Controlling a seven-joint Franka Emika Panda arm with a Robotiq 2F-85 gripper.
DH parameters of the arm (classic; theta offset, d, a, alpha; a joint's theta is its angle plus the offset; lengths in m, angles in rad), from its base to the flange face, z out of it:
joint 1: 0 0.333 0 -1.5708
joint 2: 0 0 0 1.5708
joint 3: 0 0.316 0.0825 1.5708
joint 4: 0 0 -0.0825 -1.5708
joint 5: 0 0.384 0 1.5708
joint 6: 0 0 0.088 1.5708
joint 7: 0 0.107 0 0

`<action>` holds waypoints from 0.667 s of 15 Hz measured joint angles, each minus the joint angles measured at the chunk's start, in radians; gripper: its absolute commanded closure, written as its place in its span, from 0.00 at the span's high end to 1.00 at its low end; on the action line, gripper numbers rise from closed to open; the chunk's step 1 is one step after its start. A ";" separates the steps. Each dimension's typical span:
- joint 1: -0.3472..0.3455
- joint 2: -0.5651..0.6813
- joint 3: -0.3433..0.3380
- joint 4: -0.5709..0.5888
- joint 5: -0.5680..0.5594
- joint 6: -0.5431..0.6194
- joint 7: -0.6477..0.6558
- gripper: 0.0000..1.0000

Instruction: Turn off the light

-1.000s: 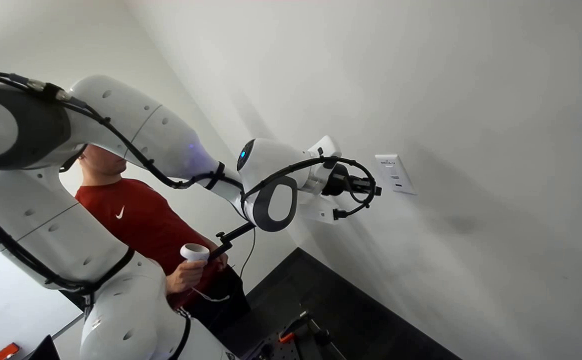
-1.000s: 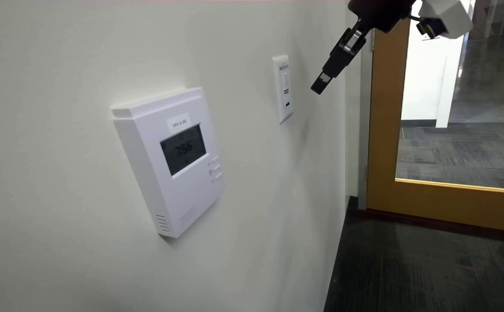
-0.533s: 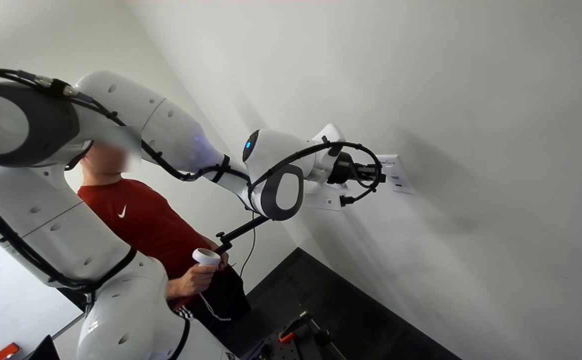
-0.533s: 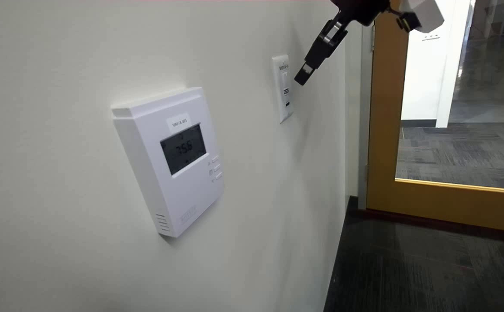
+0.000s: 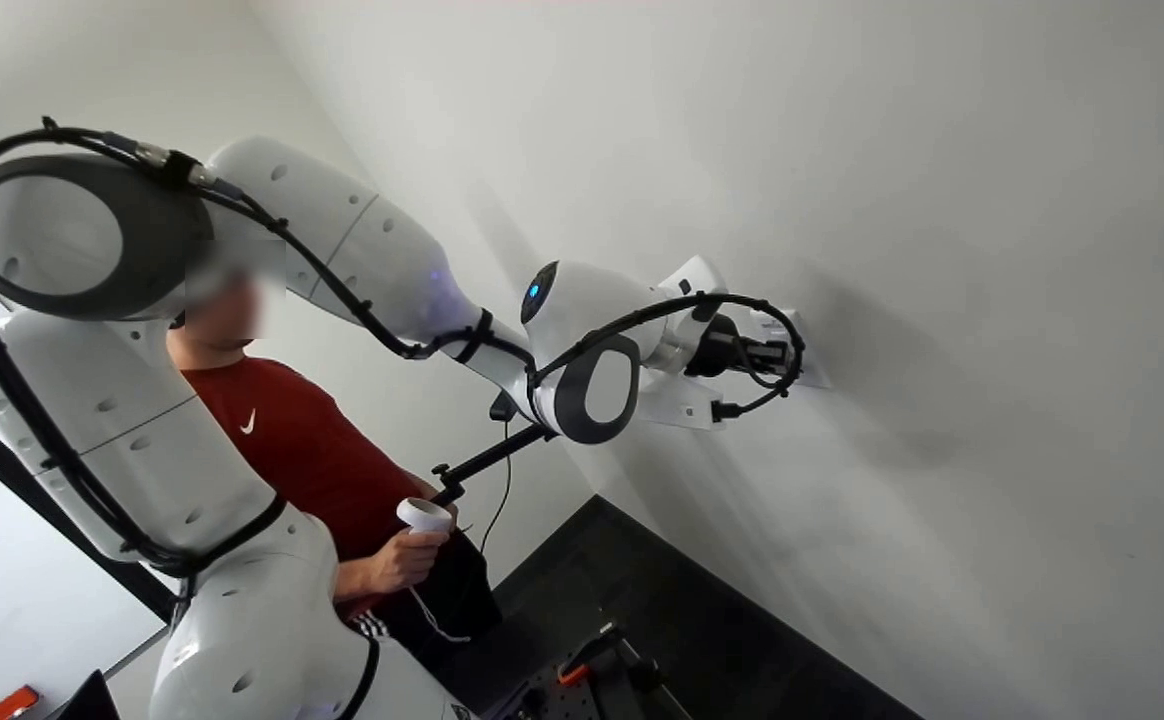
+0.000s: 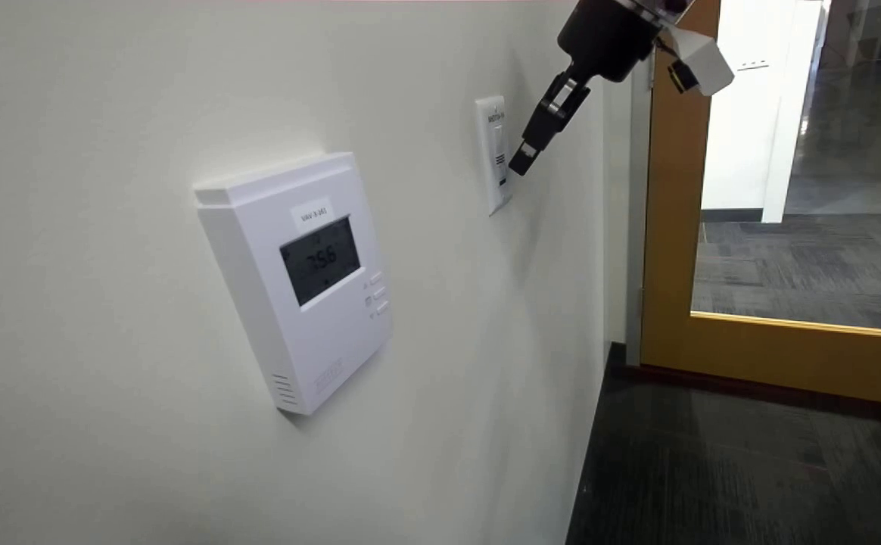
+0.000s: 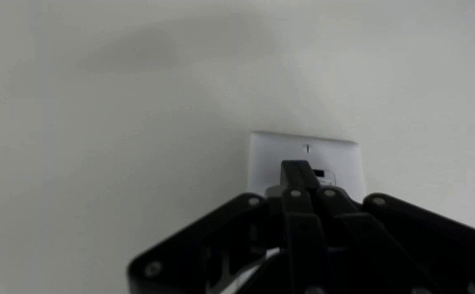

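Nearest, the hand (image 7: pixel 297 165) is pointing ahead, fully closed, holding nothing. Just beyond, the switch plate (image 7: pixel 325 154) is sitting on the wall (image 7: pixel 119 163), contact unclear. This step is probably aiming; the next move is likely needing a gentle push.

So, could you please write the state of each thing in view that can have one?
Wall switch: on or off, cannot tell
Hand: shut, empty; contact with that switch unclear
Thermostat screen: on, showing digits
Blue indicator: lit
White controller: held by the person
Glass-paned door: cannot tell, far edge out of view
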State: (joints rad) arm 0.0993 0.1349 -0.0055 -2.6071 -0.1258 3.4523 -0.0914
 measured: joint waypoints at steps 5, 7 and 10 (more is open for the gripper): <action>-0.013 0.028 0.011 0.021 -0.015 0.000 0.013 0.00; -0.039 0.028 0.027 0.022 -0.034 -0.001 0.030 0.00; 0.034 0.008 -0.073 0.020 0.086 -0.059 -0.101 0.00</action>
State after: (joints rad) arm 0.1333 0.1429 -0.0787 -2.5874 -0.0397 3.3932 -0.1926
